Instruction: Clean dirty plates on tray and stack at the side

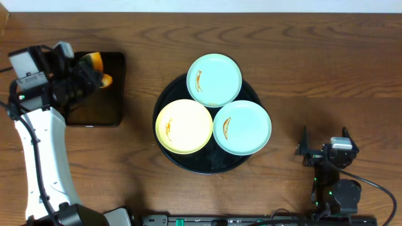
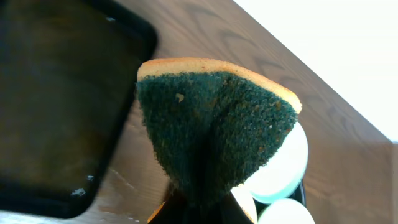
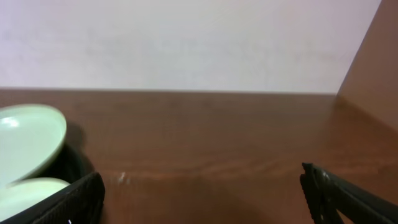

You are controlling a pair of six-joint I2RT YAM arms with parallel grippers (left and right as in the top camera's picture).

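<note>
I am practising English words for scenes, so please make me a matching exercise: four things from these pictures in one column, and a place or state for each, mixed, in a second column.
Column 1
1. yellow plate
2. sponge
3. right gripper
4. rectangular tray

Column 2
A. open, holding nothing
B. on the round tray, with an orange smear
C. black, lying flat at the far left
D. pinched in the left gripper

Pairs: 1-B, 2-D, 3-A, 4-C

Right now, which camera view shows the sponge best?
The left wrist view: the sponge is at its centre, green scouring side facing the camera. The overhead view shows only a small orange edge at far left. The right wrist view shows none of it.
</note>
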